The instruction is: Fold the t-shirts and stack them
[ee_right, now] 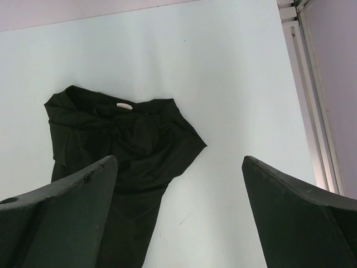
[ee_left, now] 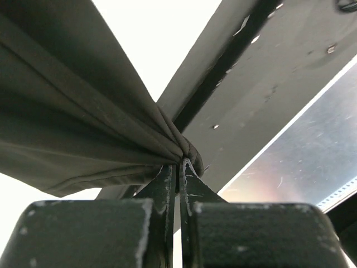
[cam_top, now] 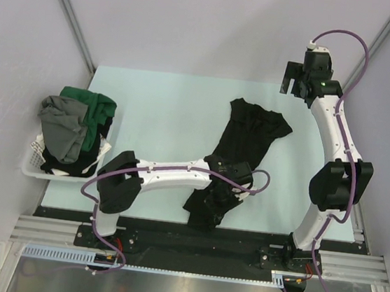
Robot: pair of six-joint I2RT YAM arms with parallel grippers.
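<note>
A black t-shirt lies crumpled in a long strip from the table's middle toward the near edge. My left gripper is shut on its near end. In the left wrist view the fingers pinch a gathered bunch of the dark cloth, which fans out to the left. My right gripper hangs open, raised over the far right corner. From its wrist camera I see the shirt's collar end below, with the right gripper holding nothing. More t-shirts, green, grey and black, are heaped in a basket.
The white slatted basket stands at the table's left edge. A black strip and a metal rail run along the near edge. Aluminium frame posts border the table on the right.
</note>
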